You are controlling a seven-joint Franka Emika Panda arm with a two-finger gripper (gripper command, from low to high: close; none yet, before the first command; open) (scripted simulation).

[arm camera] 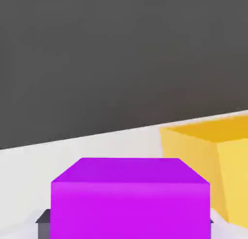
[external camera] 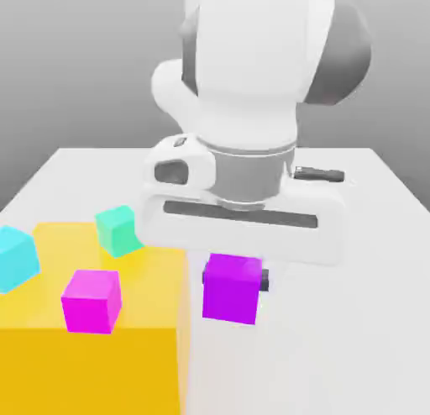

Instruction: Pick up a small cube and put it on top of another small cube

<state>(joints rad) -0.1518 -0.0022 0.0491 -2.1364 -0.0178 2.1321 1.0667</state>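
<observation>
The small cube [external camera: 230, 289], violet-purple and matte, sits directly under my white hand, over the white table [external camera: 353, 321]. My gripper [external camera: 233, 281] is shut on it, and a dark fingertip [external camera: 264, 280] presses its side on the exterior view's right. Whether the cube is off the table I cannot tell. In the hand view the small cube [arm camera: 131, 197] is close up between the fingers, my gripper [arm camera: 131, 223] closed around it, one dark fingertip [arm camera: 43, 219] at its edge.
A large yellow block [external camera: 92, 354] stands just beside the held cube, on the exterior view's left, and appears as the yellow block [arm camera: 213, 156] in the hand view. On it rest a magenta cube [external camera: 91, 301], a green cube [external camera: 116, 229] and a cyan cube [external camera: 17, 257].
</observation>
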